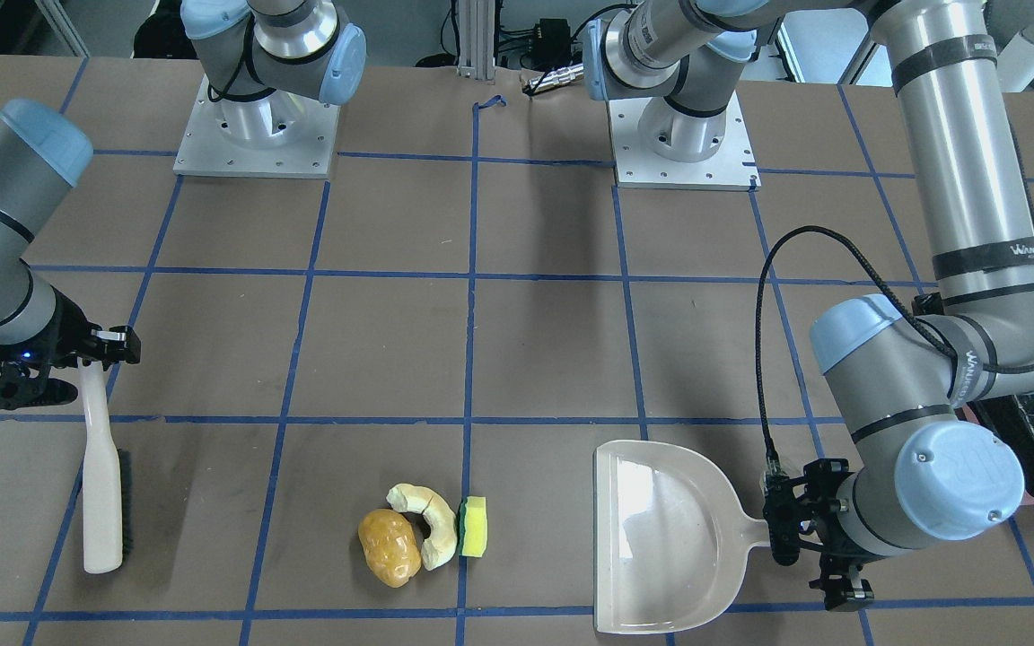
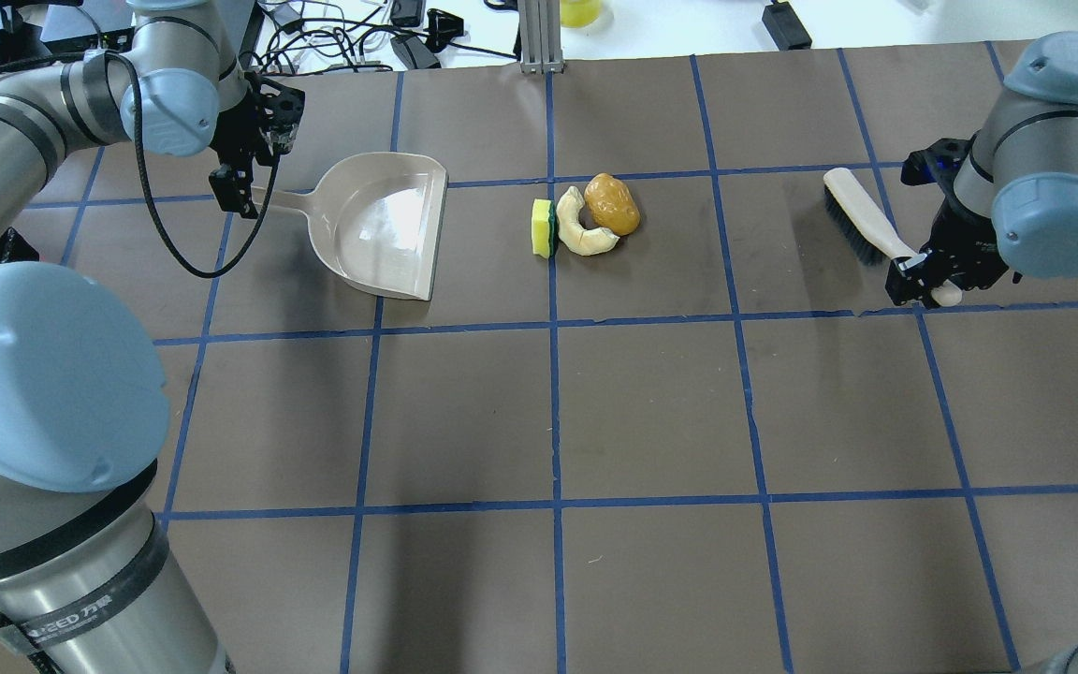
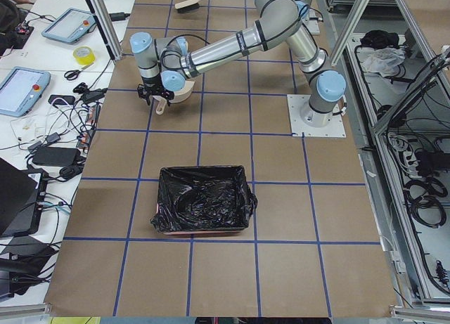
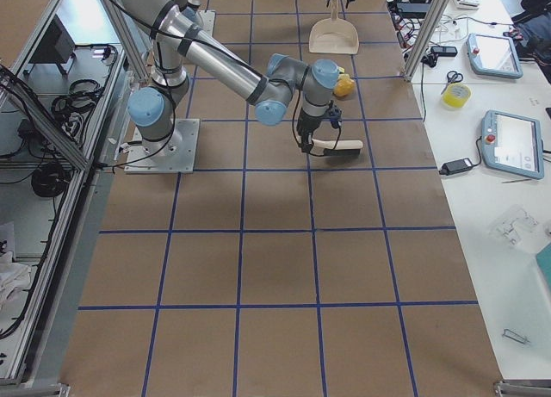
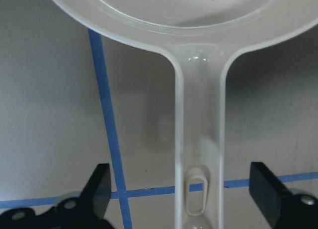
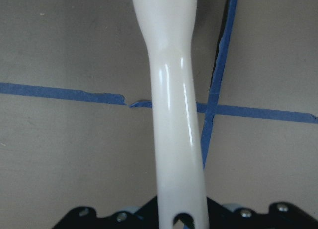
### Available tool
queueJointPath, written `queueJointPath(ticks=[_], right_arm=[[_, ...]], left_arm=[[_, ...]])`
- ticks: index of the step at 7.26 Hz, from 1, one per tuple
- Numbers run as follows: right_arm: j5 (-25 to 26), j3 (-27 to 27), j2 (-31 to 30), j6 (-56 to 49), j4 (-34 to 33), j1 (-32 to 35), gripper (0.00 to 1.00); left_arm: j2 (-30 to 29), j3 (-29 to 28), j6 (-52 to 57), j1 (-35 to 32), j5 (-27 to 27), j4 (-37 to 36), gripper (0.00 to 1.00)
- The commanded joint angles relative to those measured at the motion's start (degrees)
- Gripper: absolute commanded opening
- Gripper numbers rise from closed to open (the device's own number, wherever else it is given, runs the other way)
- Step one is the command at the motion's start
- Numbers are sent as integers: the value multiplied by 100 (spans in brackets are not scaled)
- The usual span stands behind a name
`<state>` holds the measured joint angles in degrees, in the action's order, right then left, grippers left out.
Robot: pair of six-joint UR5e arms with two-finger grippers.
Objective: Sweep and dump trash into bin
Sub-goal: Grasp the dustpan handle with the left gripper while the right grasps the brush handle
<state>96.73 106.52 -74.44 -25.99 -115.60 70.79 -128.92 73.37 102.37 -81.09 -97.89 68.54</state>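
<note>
Overhead layout on the brown paper-covered table with blue tape grid (image 2: 651, 412). The beige plastic dustpan (image 2: 375, 220) lies on the robot's left, mouth towards the centre, with its handle below the spread fingers of the left gripper (image 2: 240, 192). At centre is a close-set row: the small yellow sponge with green backing (image 2: 544, 227) nearest the dustpan, then the pale curved crescent piece (image 2: 569, 220), then the glossy golden-brown potato-like lump (image 2: 612, 203). The white-handled hand brush with dark bristles (image 2: 862, 225) lies well apart on the right, its handle end in the right gripper (image 2: 918, 281). The rectangular pink bin lined with a black plastic bag (image 3: 204, 171) stands towards the table's left end, well apart from the dustpan.

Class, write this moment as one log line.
left end effector open above dustpan handle | right end effector shut on brush | trash unswept
</note>
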Motion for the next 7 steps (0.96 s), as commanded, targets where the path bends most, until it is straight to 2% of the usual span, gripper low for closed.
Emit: queueJointPath(ticks=[1, 2, 3, 4, 5, 6, 7], right_arm=[[125, 44, 61, -29, -7, -4, 15], [213, 53, 113, -46, -7, -4, 46], [214, 53, 175, -46, -7, -4, 54], [223, 62, 228, -46, -7, -4, 60], [223, 62, 263, -55, -7, -21, 59], [214, 88, 289, -55, -7, -21, 59], [214, 88, 290, -55, -24, -30, 57]], left_arm=[[25, 89, -76, 14, 25, -16, 98], [34, 89, -77, 32, 25, -16, 95], [43, 98, 1, 84, 16, -16, 73], [69, 98, -6, 85, 7, -16, 62], [78, 107, -7, 76, 7, -7, 58], [87, 107, 2, 76, 7, -7, 44], [95, 98, 2, 85, 7, -7, 20]])
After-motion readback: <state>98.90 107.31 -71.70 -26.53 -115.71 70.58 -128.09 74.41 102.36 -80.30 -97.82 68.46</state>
